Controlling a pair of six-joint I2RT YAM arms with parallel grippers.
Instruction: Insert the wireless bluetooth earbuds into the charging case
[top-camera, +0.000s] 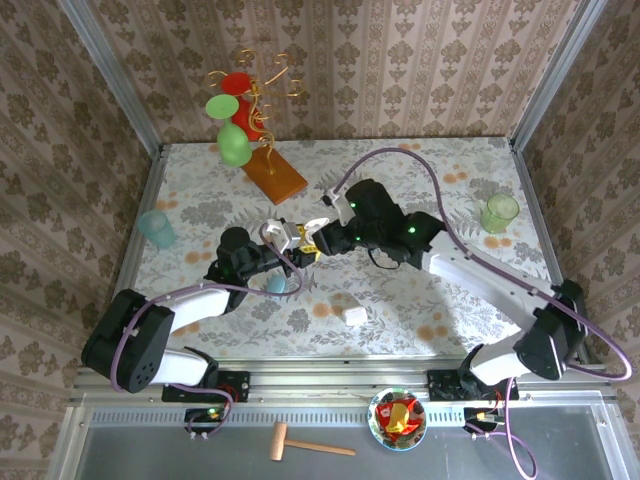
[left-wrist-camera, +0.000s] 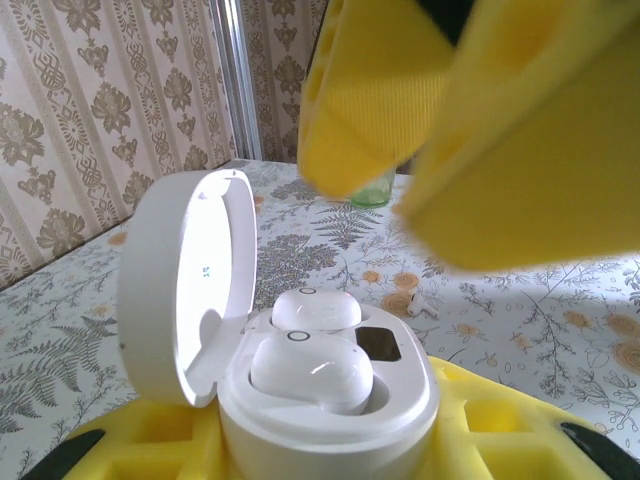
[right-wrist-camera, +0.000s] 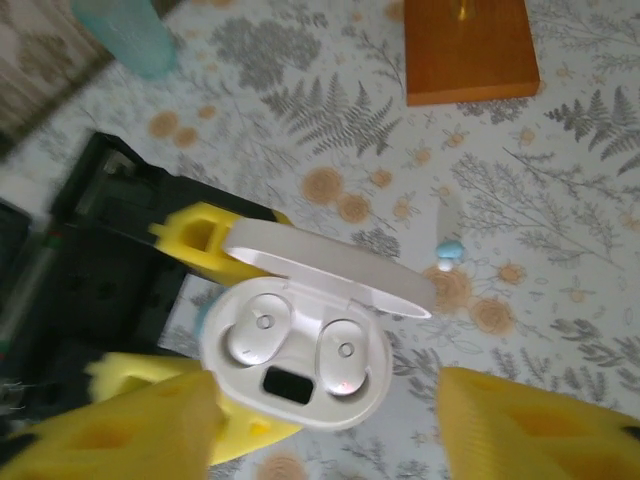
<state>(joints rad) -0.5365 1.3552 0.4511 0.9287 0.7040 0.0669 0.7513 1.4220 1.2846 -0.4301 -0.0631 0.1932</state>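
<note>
Open charging case (right-wrist-camera: 320, 268), seen from the right wrist. The case is clamped at its base between the yellow fingers (right-wrist-camera: 200, 235) of the left gripper (top-camera: 283, 240), its lid hinged back toward 12 o'clock. Two white earbuds (right-wrist-camera: 258, 331) are seated side by side in the wells, with a dark window at 6 o'clock of them. The right gripper (right-wrist-camera: 328, 388) is held above the case with its jaws spread wide and nothing between them. Its pads are blurred and cut off by the lower frame edge. A loose pale blue earbud (right-wrist-camera: 449, 249) is lying on the table (top-camera: 420, 180) at 2 o'clock of the case, apart from it. In the top view, a pale blue object (top-camera: 276, 285) at 6 o'clock of the case is partly hidden by the left arm, and a small white piece (top-camera: 354, 316) at 5 o'clock cannot be made out further. A teal cup (top-camera: 157, 228) stands near the table's 9 o'clock edge and a green cup (top-camera: 500, 212) near the 3 o'clock edge. An orange base (top-camera: 275, 175) lies at 12 o'clock. Bare tabletop is left between the right arm and the far edge.
</note>
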